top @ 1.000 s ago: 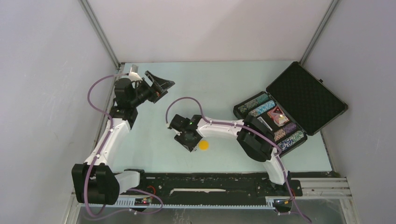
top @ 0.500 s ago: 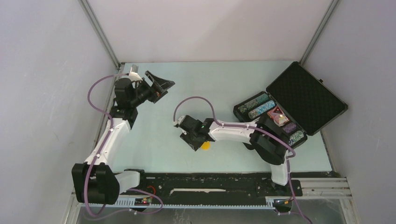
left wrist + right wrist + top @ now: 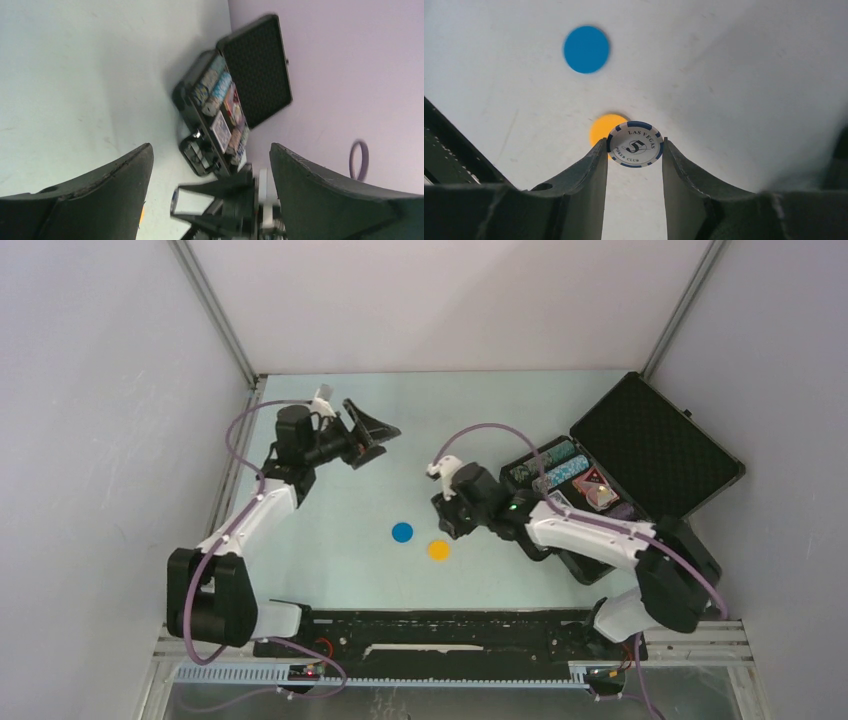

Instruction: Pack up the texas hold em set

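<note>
1. Top view: a pale green counter (image 3: 330,560) sits inside grey walls (image 3: 100,440). The black case (image 3: 655,445) stands open at the right, its lid laid back and chip rows (image 3: 548,465) in its tray. A blue disc (image 3: 402,531) and a yellow disc (image 3: 438,550) lie near each other at centre. The right jaws hover between the discs and the case. The left jaws are raised left of centre.
2. Left wrist view: the left jaws are spread wide with nothing between them. The case shows beyond them, with a card deck (image 3: 220,131) among the chips.
3. Right wrist view: the right jaws are clamped on a white, blue-edged poker chip (image 3: 635,144) marked "5". The yellow disc shows partly behind it.
</note>
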You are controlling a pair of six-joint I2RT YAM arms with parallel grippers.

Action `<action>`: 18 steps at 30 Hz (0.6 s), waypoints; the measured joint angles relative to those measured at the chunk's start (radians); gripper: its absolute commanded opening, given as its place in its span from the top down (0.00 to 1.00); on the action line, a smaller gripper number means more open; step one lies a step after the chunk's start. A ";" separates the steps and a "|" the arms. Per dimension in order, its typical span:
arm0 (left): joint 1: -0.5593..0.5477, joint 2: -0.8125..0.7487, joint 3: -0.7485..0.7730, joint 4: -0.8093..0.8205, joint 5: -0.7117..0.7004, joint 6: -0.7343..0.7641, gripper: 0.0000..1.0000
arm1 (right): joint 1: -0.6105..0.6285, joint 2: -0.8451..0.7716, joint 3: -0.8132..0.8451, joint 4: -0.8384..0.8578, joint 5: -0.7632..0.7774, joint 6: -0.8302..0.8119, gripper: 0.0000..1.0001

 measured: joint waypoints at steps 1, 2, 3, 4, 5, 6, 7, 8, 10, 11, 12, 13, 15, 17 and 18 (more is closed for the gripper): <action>-0.024 0.008 0.000 0.004 0.009 0.001 0.11 | -0.025 -0.027 -0.028 0.010 -0.018 -0.002 0.55; -0.045 0.015 0.000 0.006 0.020 0.002 0.12 | -0.046 -0.052 -0.052 0.018 -0.034 -0.003 0.55; -0.074 0.023 0.000 0.008 0.031 0.003 0.13 | -0.076 -0.086 -0.087 0.033 -0.053 -0.005 0.55; -0.106 0.033 0.000 0.012 0.047 0.005 0.14 | -0.111 -0.134 -0.133 0.046 -0.076 -0.005 0.54; -0.133 0.044 0.002 0.013 0.058 0.008 0.15 | -0.129 -0.164 -0.156 0.049 -0.089 -0.005 0.54; -0.161 0.056 0.002 0.015 0.073 0.012 0.17 | -0.151 -0.200 -0.184 0.060 -0.109 -0.005 0.54; -0.182 0.067 0.002 0.015 0.082 0.014 0.17 | -0.175 -0.240 -0.209 0.068 -0.135 -0.003 0.54; -0.209 0.080 0.002 0.013 0.093 0.022 0.18 | -0.190 -0.267 -0.223 0.071 -0.151 -0.002 0.54; -0.253 0.105 0.007 -0.009 0.103 0.046 0.20 | -0.225 -0.330 -0.251 0.095 -0.193 -0.001 0.54; -0.272 0.116 0.015 -0.033 0.103 0.063 0.22 | -0.236 -0.349 -0.257 0.101 -0.204 -0.001 0.54; -0.286 0.124 0.024 -0.057 0.102 0.077 0.24 | -0.246 -0.369 -0.261 0.111 -0.216 -0.001 0.54; -0.303 0.133 0.036 -0.084 0.101 0.094 0.25 | -0.253 -0.385 -0.261 0.121 -0.227 -0.001 0.54; -0.329 0.143 0.052 -0.118 0.102 0.119 0.28 | -0.254 -0.403 -0.261 0.137 -0.241 -0.002 0.54; -0.352 0.146 0.064 -0.142 0.103 0.140 0.29 | -0.254 -0.412 -0.262 0.150 -0.257 -0.002 0.54; -0.363 0.146 0.070 -0.153 0.103 0.151 0.29 | -0.254 -0.412 -0.262 0.156 -0.263 -0.002 0.55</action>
